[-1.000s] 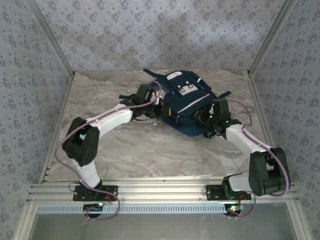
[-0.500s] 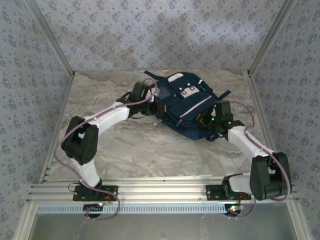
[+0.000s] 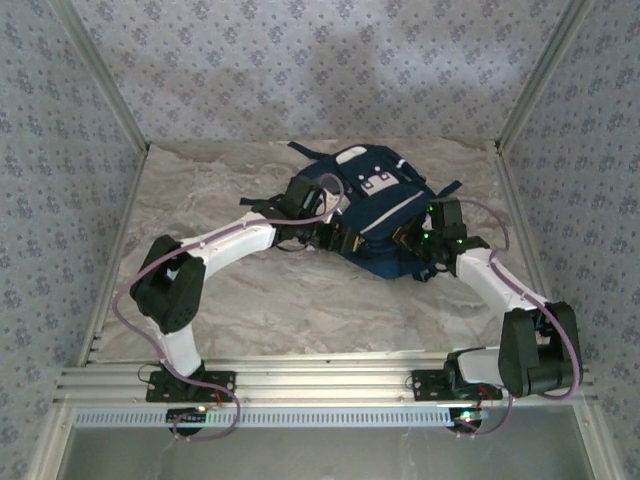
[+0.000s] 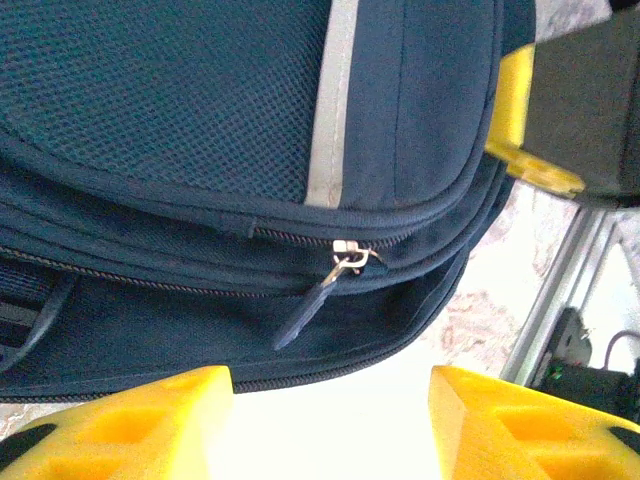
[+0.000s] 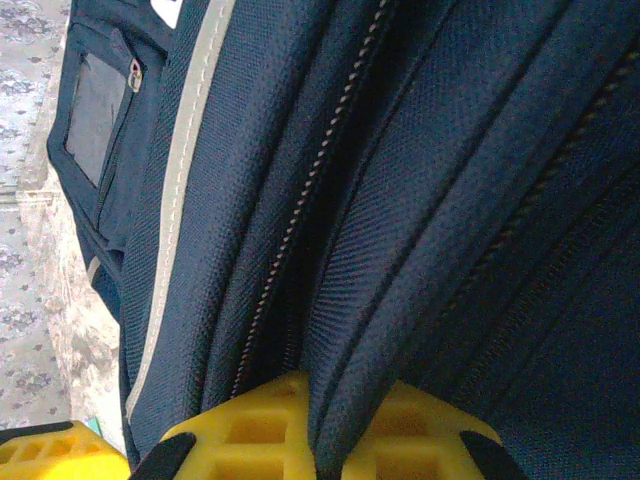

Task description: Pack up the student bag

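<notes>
Left hand [image 4: 328, 398] half open, empty: centre on zip pull [image 4: 312, 300] at 12 o'clock, close. Right hand [image 5: 318, 425] pinches bag [image 5: 420, 200] fold: hold taut.

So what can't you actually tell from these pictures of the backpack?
- Inside the student bag: every view, its own fabric covers it.
- The bag's underside: top view, it lies on the table.
- The right gripper, its fingers: right wrist view, cut by the bottom edge; the pinched fold hides their tips.
- The left gripper, its fingertips: top view, too small and dark against the bag.
</notes>
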